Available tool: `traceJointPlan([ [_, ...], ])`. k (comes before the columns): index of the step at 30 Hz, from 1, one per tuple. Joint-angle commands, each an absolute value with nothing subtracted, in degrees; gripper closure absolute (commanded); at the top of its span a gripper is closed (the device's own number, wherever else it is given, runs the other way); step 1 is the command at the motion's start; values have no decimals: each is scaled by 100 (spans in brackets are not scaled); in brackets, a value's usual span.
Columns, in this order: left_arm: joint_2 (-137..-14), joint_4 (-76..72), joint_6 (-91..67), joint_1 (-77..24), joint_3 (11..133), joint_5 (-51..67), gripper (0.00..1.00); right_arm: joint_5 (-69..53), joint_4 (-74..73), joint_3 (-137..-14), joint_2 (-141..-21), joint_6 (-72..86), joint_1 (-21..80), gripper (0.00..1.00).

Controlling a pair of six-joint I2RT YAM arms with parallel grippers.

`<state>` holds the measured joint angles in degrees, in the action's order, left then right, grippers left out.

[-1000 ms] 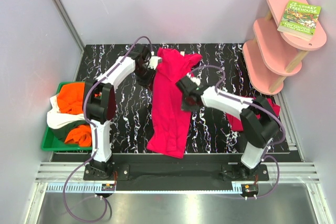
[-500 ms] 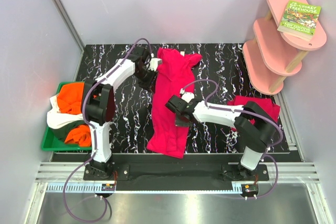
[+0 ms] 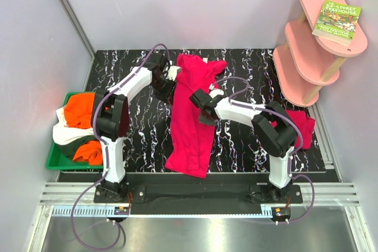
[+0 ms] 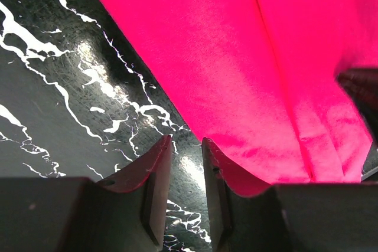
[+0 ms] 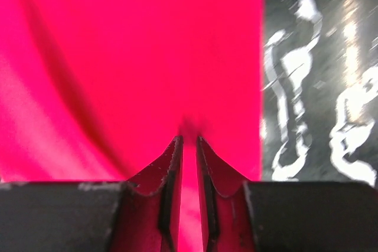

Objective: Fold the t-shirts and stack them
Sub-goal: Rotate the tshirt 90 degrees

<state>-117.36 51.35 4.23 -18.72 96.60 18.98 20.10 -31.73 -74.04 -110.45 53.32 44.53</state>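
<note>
arms (image 3: 133, 81): white shells, black joints | cables (image 3: 158, 45): purple | jaws: black

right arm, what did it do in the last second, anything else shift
The right fingers ran down the crimson-pink t-shirt toward the near edge, then came back up to its middle; a grip cannot be told. The left fingers, the t-shirt and the shirt pile in the green tray stayed put.
</note>
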Motion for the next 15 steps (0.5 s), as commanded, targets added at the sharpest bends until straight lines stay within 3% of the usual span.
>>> traceJointPlan([
  [1, -11856, 5036, 351, -1863, 9895, 1854, 69, 2285, -3173, -7742, -11083, 5160, 3992, 78],
  [7, -12321, 5097, 255, -1811, 11055, 1775, 67, 1821, -3295, -9162, -11793, 4141, 3008, 78],
  [10, -12707, 5308, 263, -1811, 11636, 1863, 67, 1679, -3892, -10313, -12558, 3605, 2883, 80],
  [15, -13095, 5440, 360, -1819, 11804, 1863, 67, 1547, -4201, -11161, -13314, 3103, 2822, 80],
])
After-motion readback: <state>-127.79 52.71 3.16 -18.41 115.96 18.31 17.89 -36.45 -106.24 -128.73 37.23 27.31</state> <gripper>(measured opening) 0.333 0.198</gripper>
